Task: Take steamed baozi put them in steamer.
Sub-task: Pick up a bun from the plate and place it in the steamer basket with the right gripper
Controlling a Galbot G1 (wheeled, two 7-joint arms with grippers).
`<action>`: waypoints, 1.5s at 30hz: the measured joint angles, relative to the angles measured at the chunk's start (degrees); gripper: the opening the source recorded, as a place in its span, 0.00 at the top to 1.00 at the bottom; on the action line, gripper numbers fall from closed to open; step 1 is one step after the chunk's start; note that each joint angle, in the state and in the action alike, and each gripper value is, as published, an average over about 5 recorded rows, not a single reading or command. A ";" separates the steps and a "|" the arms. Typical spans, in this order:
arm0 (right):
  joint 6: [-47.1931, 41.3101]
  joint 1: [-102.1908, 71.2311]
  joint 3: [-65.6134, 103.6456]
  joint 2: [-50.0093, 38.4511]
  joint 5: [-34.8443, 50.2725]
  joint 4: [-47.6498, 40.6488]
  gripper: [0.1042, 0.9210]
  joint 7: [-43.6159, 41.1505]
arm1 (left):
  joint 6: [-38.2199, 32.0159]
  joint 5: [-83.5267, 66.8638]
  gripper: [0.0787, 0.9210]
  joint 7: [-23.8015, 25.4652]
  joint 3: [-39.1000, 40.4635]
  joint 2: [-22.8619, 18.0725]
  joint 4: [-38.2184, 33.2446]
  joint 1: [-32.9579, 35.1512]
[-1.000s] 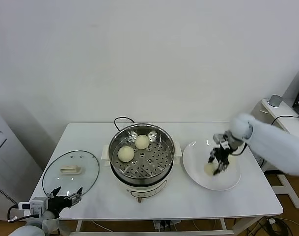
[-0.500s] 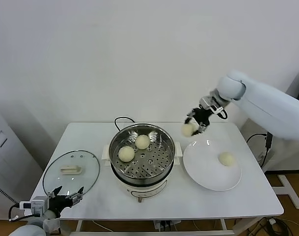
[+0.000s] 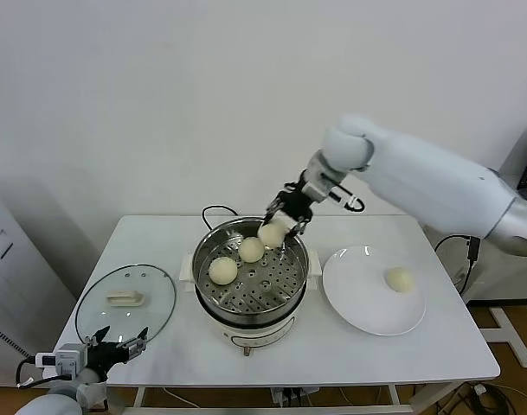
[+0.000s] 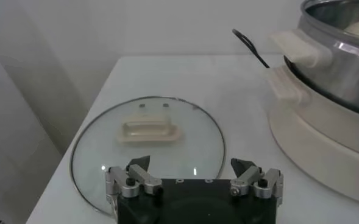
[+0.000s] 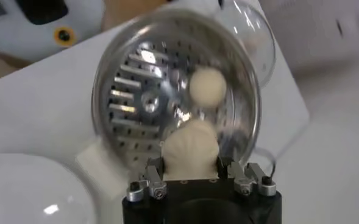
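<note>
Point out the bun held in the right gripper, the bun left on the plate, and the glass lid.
held baozi point(image 3: 271, 234), head view, its pale side below the fingers.
baozi on the plate point(image 3: 400, 279), head view, its top centre.
glass lid point(image 4: 147, 129), left wrist view, its handle.

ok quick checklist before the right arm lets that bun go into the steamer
1. Bun held: ok. The right tool is shut on a baozi.
2. Over the basket: ok. The held baozi hangs above the steamer, over its far right part.
3. Drop spot free: ok. The two baozi already inside lie to the left of the held one, and bare perforated floor shows nearby.
4. Height above the floor: cannot tell.
5. Left tool: ok. It is open, parked by the glass lid, away from the steamer.
6. Buns left: not ok. One baozi is on the plate.
</note>
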 measured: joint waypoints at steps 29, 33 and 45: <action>14.42 -8.81 0.14 3.92 -13.36 5.97 0.43 -1.37 | -0.20 -0.05 0.12 0.00 -0.21 -0.30 -0.10 0.13; 14.93 -10.08 0.33 4.30 -14.77 5.97 0.37 -1.32 | -0.23 -0.09 0.12 0.01 -0.30 -0.26 -0.05 0.26; 14.28 -10.42 3.37 4.54 -16.42 3.97 0.12 -1.97 | -0.42 -0.16 0.12 0.06 -0.45 -0.05 0.15 0.54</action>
